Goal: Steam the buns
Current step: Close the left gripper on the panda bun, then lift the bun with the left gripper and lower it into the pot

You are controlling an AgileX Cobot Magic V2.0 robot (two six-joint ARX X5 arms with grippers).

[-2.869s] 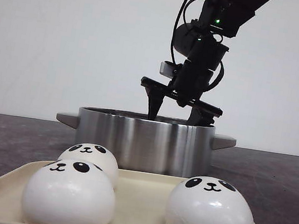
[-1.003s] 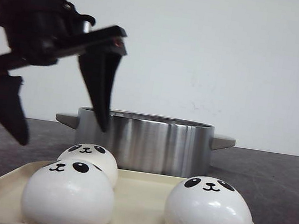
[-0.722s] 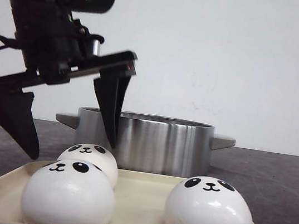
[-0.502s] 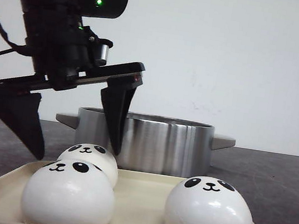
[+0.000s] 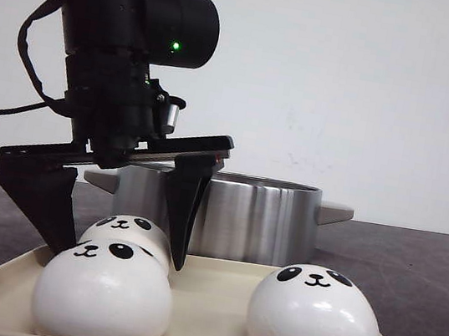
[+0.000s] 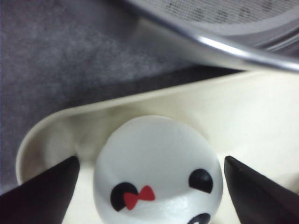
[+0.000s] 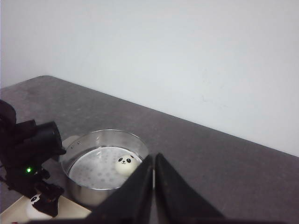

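Three white panda-faced buns sit on the cream tray (image 5: 216, 278): front left (image 5: 102, 293), rear left (image 5: 127, 229) and right (image 5: 314, 318). My left gripper (image 5: 117, 255) is open and low over the tray, one black finger on each side of the rear left bun, the right-hand one touching it. The left wrist view shows that bun (image 6: 156, 158) between the open fingertips (image 6: 44, 196). Another bun (image 7: 126, 164) lies on the perforated insert inside the steel pot (image 7: 86, 189). My right gripper (image 7: 153, 186) is shut on nothing, high above the table and out of the front view.
The steel pot (image 5: 234, 213) with side handles stands right behind the tray, its rim (image 6: 224, 45) close to the left gripper. Dark grey tabletop (image 7: 224, 163) spreads around both. A white wall closes the back.
The left gripper has come down and to the right over the tray, still open, until its fingers flank the rear left bun. The right arm, earlier over the pot, has left the front view.
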